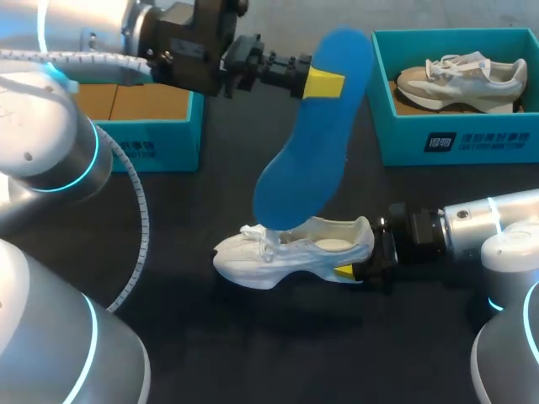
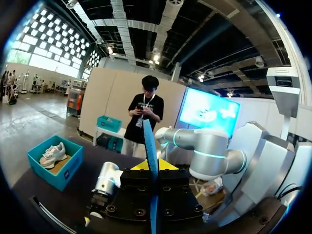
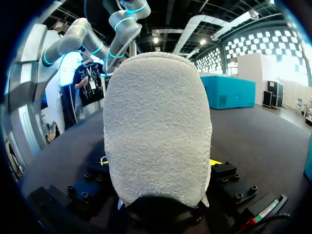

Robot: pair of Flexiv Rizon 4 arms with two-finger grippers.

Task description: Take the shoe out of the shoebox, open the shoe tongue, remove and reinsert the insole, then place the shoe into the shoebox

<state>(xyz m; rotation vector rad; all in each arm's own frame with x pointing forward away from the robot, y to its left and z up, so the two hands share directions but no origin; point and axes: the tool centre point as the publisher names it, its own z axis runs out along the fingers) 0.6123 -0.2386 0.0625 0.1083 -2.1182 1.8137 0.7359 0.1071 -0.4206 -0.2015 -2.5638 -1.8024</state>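
Your left gripper [image 1: 324,82] is closed on the blue insole [image 1: 316,143], pinching it near the upper end with a yellow-tipped finger on each face. In the left wrist view the insole stands edge-on between those fingers. It hangs tilted above the table [image 1: 253,353], and its lower end comes down at the laced front of the white shoe [image 1: 290,248]; you cannot tell whether that end is inside the shoe. The shoe stands upright on the table, outside both boxes, toe toward your left arm. Your right gripper [image 1: 354,271] clasps the heel from both sides, and in the right wrist view the heel sits between its fingers. A teal shoebox [image 1: 472,139] at the far right holds a second shoe [image 1: 459,77], and another open teal box [image 1: 156,139] sits at the far left
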